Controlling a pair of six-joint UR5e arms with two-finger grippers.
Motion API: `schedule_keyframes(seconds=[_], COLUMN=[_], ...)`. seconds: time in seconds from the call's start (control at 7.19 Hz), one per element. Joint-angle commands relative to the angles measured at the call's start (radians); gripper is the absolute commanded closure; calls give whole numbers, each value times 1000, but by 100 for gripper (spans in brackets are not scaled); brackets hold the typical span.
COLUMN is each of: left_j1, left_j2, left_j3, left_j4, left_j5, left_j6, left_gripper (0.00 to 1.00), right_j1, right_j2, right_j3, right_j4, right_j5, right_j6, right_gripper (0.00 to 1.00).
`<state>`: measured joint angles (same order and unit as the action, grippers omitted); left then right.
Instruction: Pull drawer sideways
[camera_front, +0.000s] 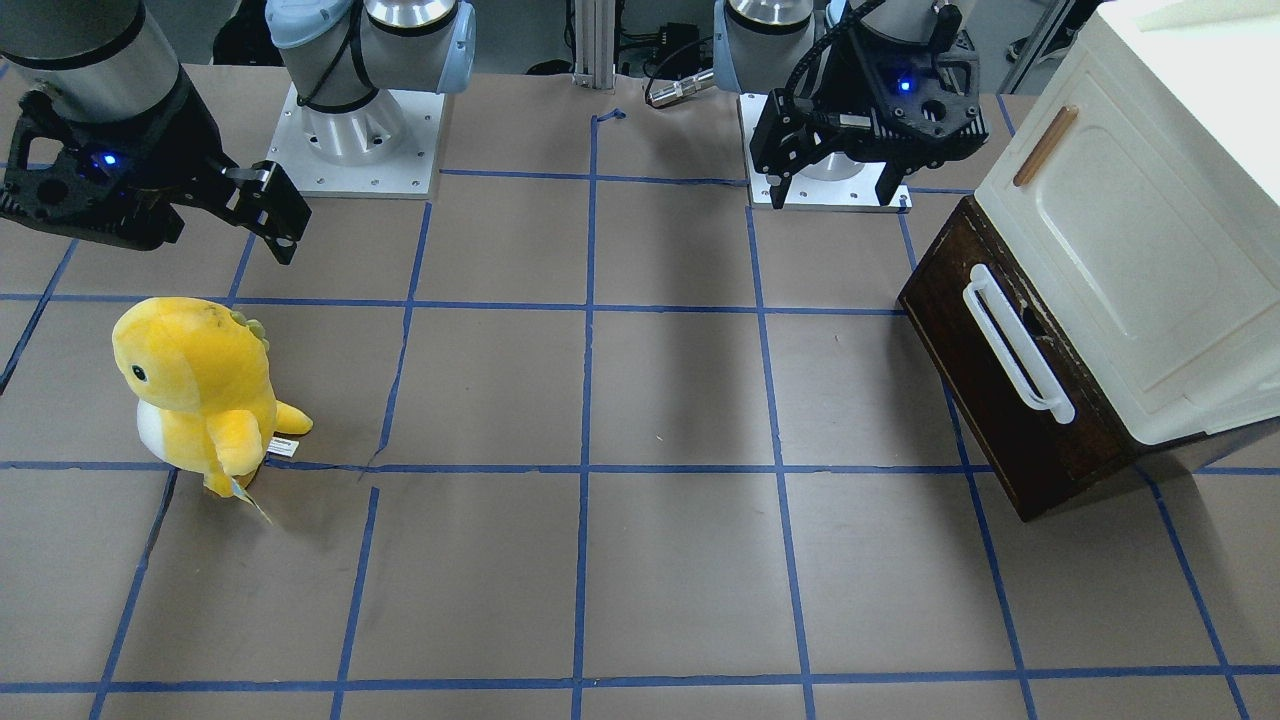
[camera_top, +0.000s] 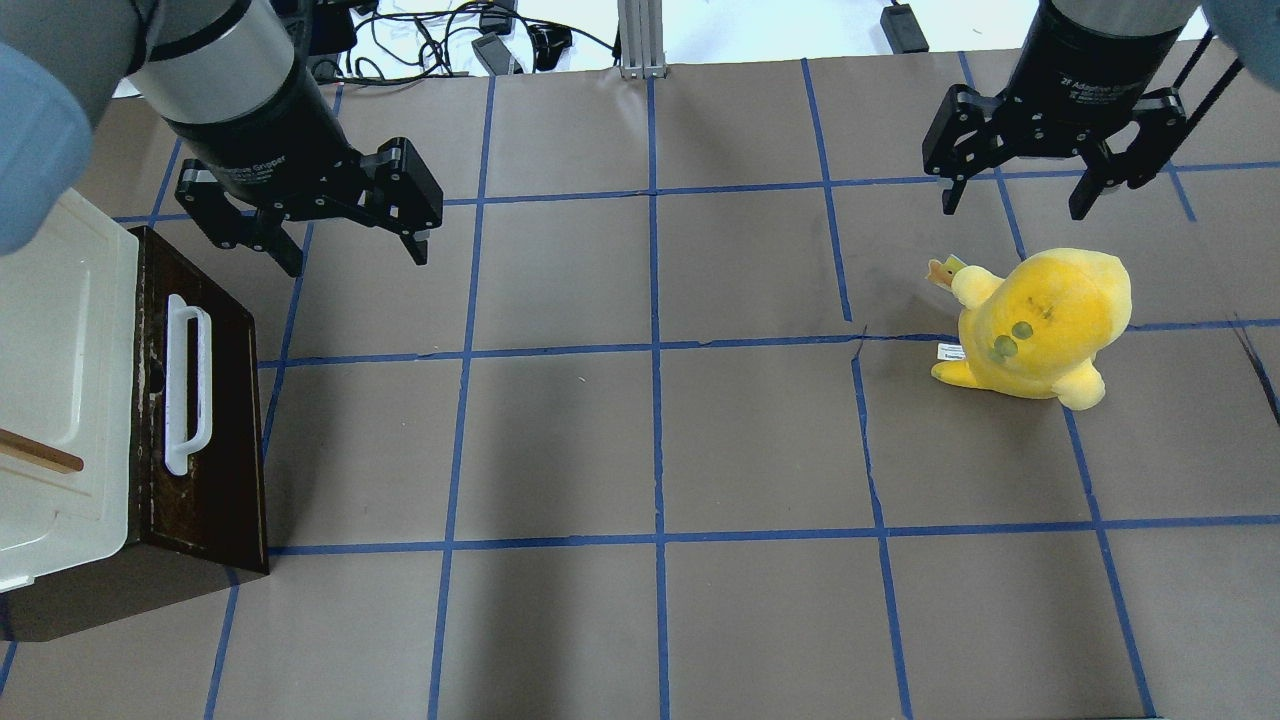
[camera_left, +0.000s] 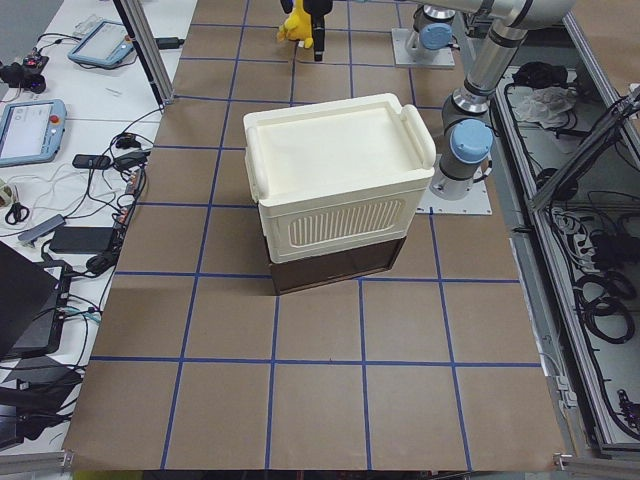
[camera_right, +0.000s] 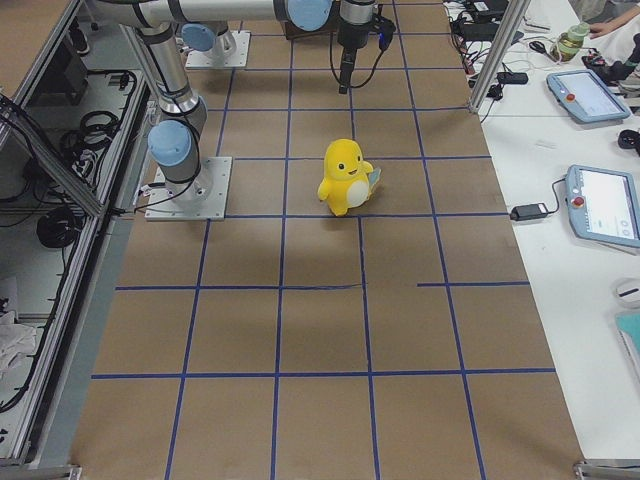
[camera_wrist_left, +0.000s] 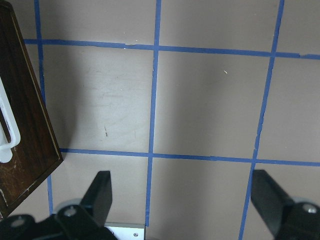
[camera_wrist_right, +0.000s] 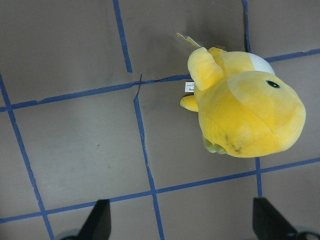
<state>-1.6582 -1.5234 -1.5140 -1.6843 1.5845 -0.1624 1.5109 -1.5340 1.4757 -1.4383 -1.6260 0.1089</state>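
Note:
The drawer (camera_top: 225, 420) has a dark brown front and a long white bar handle (camera_top: 186, 385). It sits under a cream-white cabinet (camera_top: 55, 330) at the table's left end, and none of its pale interior shows. It also shows in the front view (camera_front: 985, 390) and at the left edge of the left wrist view (camera_wrist_left: 27, 150). My left gripper (camera_top: 357, 258) is open and empty. It hangs above the table just beyond and to the right of the drawer's far corner, touching nothing. My right gripper (camera_top: 1012, 207) is open and empty, above the far right of the table.
A yellow plush dinosaur (camera_top: 1040, 320) stands on the table just below my right gripper and also shows in the right wrist view (camera_wrist_right: 245, 110). The cabinet door has a small wooden handle (camera_front: 1045, 145). Blue tape lines grid the brown tabletop (camera_top: 650, 440).

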Motion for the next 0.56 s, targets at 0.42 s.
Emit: schedule_keyframes(seconds=[0.42], left_j1=[0], left_j2=[0], left_j3=[0], left_j4=[0], left_j5=[-1], left_j6=[0], left_gripper=[0], right_j1=[0], right_j2=[0], right_j3=[0], right_j4=[-1], right_j5=[0], right_j6=[0], right_gripper=[0])
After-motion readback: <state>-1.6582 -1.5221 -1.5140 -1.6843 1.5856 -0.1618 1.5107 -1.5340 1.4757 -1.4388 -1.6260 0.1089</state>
